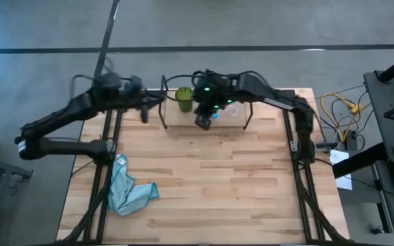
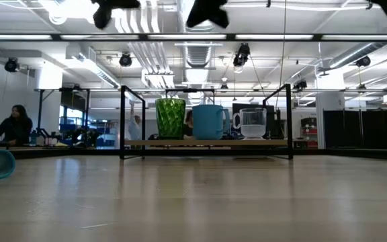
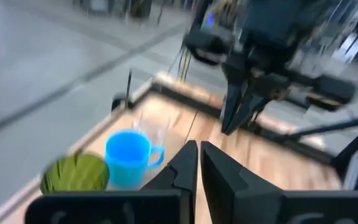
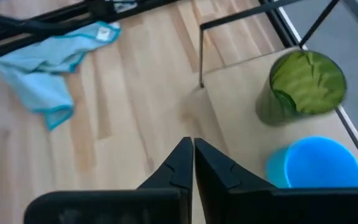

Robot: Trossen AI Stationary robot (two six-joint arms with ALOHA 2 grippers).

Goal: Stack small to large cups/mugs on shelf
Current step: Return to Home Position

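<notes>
Three cups stand upright in a row on the low wooden shelf [image 2: 207,142] at the table's far edge: the dark green cup [image 2: 170,119], the blue mug [image 2: 209,122] and the clear cup [image 2: 252,123]. My right gripper [image 4: 192,158] hovers shut above the shelf's front edge, over the blue mug [image 4: 316,163] and beside the green cup [image 4: 306,84]. It hides the mug in the high view. My left gripper [image 3: 199,165] is shut in the air off the shelf's left end [image 1: 164,102], looking toward the green cup [image 3: 74,173] and blue mug [image 3: 128,155].
A light blue cloth [image 1: 128,191] lies crumpled on the table's near left part. The shelf's black wire end frames [image 2: 122,121] rise on both sides of the cups. Bare wood [image 1: 217,178] stretches in front of the shelf. A person [image 2: 12,126] sits far behind the table.
</notes>
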